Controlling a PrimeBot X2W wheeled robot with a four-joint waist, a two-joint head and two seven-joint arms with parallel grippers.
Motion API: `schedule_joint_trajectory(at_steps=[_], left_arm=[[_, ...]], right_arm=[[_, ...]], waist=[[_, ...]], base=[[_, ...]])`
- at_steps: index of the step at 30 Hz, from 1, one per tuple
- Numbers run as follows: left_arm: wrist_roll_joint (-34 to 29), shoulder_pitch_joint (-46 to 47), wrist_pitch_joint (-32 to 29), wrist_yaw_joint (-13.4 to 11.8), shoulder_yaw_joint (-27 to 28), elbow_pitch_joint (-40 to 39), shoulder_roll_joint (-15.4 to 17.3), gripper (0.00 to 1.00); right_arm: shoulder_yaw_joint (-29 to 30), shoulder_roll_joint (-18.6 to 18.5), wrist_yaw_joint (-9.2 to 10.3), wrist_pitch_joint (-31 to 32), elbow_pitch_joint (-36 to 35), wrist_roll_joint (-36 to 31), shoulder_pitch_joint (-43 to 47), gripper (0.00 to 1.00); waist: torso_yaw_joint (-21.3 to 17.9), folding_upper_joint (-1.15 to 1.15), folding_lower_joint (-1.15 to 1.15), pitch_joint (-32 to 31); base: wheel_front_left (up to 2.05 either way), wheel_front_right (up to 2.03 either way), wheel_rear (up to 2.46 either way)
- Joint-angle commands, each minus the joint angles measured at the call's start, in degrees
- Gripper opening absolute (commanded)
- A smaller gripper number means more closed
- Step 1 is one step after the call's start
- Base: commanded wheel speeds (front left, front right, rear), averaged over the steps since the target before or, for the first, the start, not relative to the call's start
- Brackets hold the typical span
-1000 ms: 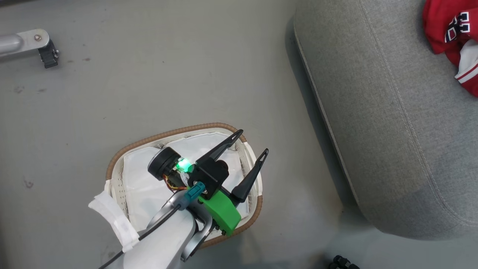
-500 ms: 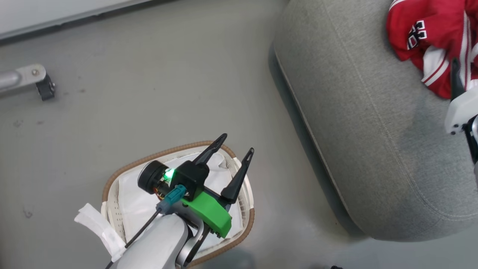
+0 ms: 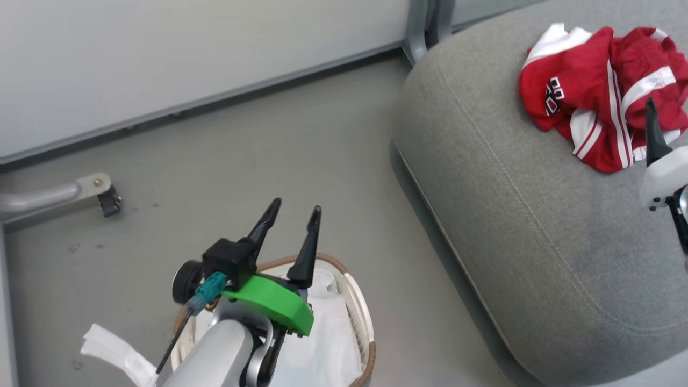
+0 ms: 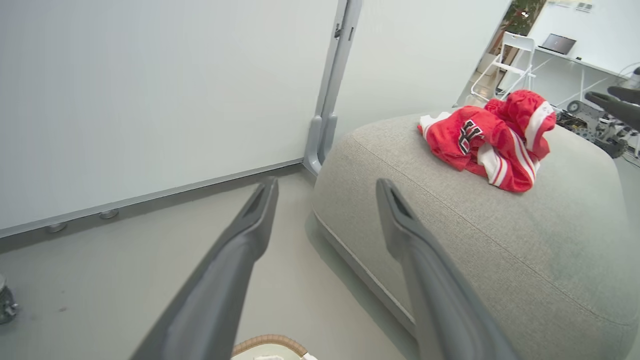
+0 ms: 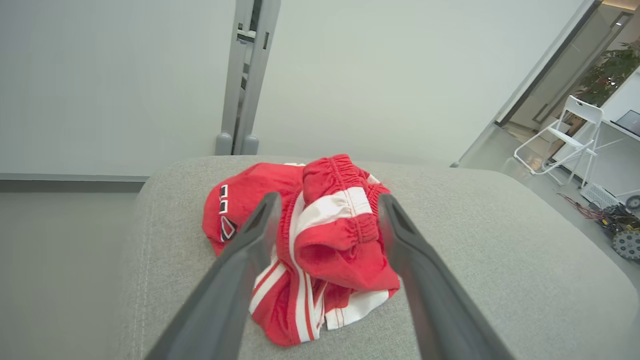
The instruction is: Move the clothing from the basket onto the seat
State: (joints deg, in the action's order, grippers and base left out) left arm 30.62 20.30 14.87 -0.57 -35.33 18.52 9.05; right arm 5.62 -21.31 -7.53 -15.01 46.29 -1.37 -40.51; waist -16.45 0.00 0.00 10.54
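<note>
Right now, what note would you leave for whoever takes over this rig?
Left gripper: open, empty, above the laundry basket.
Right gripper: open, empty, close to the red-and-white sports garments.
Garments lie bunched on the grey cushion seat.
Done: garments on seat.
Left: check the basket; white liner shows, the rest is hidden behind the left arm.
</note>
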Motion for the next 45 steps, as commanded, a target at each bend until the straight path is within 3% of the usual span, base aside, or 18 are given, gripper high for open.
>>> schedule_joint_trajectory(at_steps=[1, 13, 23, 36, 45], left_arm=[[0.6, -1.9, 0.3, -0.6, 1.1, -0.1, -0.3, 1.00], [-1.7, -11.0, 0.3, -4.2, 12.0, -2.9, 0.2, 1.00], [-4.5, -21.1, 0.3, -6.5, 20.1, -5.8, 1.5, 1.00], [-5.2, -26.8, 0.3, -4.1, 22.6, -6.1, -1.0, 1.00], [-5.8, -26.7, 0.3, -3.7, 22.8, -5.4, -1.9, 1.00]], right_arm=[[0.0, 1.1, 0.08, -0.2, -0.5, 0.3, 0.8, 1.00], [-0.6, 9.0, 0.08, -0.2, -9.8, -0.2, 8.4, 1.00], [1.1, 17.2, 0.08, -0.2, -20.1, 0.8, 22.0, 1.00], [-6.1, 18.3, 0.08, -0.2, -27.2, 10.9, 35.7, 1.00], [-5.8, 18.3, 0.08, -0.2, -28.1, 10.3, 39.1, 1.00]], waist=[[3.3, 0.00, 0.00, -4.6], [13.8, 0.00, 0.00, -10.7], [19.1, 0.00, 0.00, -12.5], [20.1, 0.00, 0.00, -13.8], [19.0, 0.00, 0.00, -14.0]], base=[[0.00, 0.00, 0.00], [0.00, 0.00, 0.00], [0.00, 0.00, 0.00], [0.00, 0.00, 0.00], [0.00, 0.00, 0.00]])
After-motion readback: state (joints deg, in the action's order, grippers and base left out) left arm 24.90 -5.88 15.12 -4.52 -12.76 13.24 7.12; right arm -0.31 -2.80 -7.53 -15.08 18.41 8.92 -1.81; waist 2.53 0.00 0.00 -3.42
